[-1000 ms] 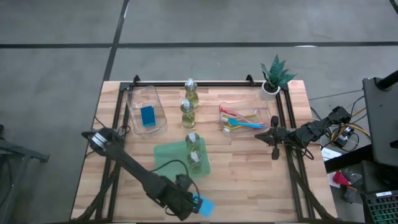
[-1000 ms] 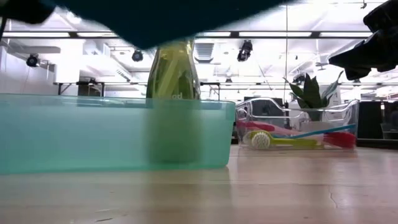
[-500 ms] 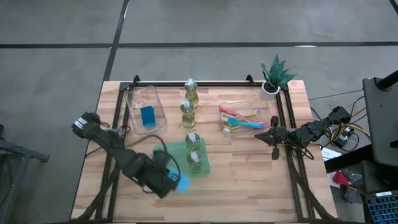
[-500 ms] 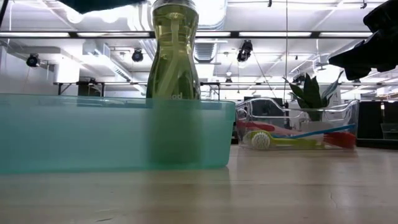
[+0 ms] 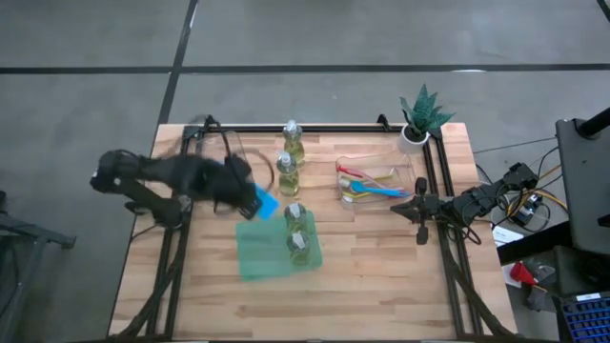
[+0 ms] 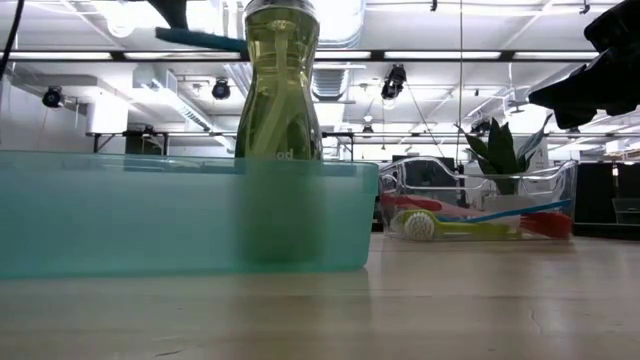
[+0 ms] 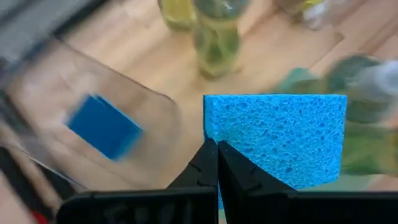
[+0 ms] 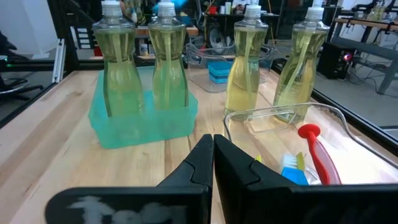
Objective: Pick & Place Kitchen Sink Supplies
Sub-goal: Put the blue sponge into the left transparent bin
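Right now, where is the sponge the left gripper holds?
In the high view, the sponge hangs in the left gripper between the clear bin and the bottles, left of centre.

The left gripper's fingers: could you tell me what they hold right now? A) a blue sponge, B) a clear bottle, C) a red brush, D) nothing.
A: the left gripper has its fingers shut on the edge of a blue sponge, carried above the table beside the clear bin.

blue sponge [image 7: 277,138], yellowish bottles [image 8: 169,62], teal bin [image 6: 180,210]
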`<state>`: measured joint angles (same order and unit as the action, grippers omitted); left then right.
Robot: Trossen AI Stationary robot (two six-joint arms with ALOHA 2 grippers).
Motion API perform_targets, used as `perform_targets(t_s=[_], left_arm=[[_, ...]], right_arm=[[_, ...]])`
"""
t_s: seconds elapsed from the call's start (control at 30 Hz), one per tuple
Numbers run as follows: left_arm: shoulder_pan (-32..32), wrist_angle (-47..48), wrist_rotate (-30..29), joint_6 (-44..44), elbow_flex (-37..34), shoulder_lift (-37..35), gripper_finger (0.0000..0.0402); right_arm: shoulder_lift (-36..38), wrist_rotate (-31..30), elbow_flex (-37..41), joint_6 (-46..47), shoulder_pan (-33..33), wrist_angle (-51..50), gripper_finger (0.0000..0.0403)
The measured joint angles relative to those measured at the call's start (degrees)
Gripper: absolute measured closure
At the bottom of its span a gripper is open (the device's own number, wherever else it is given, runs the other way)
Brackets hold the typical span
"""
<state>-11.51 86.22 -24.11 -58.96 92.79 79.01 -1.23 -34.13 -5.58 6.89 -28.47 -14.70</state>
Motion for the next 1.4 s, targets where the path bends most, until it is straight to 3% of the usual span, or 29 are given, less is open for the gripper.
perform_targets(t_s=[0.37,0.7,0.87,1.03,1.4], left_arm=[[25.3,3.9,3.0,38.3,-0.3,-7.1,0.0401],[41.1,3.8,6.1,58.5,-0.5,-3.7,0.0401],[45.6,3.7,6.1,65.2,-3.4,-1.7,0.0401],[48.1,2.9,7.4,69.5,-10.8,-1.1,0.0401],[50.4,-7.5,9.9,73.5,-25.4,-1.1,0.0401]], right_arm=[[0.0,0.0,0.0,0.0,0.0,0.0,0.0394],[0.0,0.0,0.0,0.0,0.0,0.0,0.0394],[0.0,0.0,0.0,0.0,0.0,0.0,0.0394],[0.0,0.0,0.0,0.0,0.0,0.0,0.0394],[0.0,0.0,0.0,0.0,0.0,0.0,0.0394]])
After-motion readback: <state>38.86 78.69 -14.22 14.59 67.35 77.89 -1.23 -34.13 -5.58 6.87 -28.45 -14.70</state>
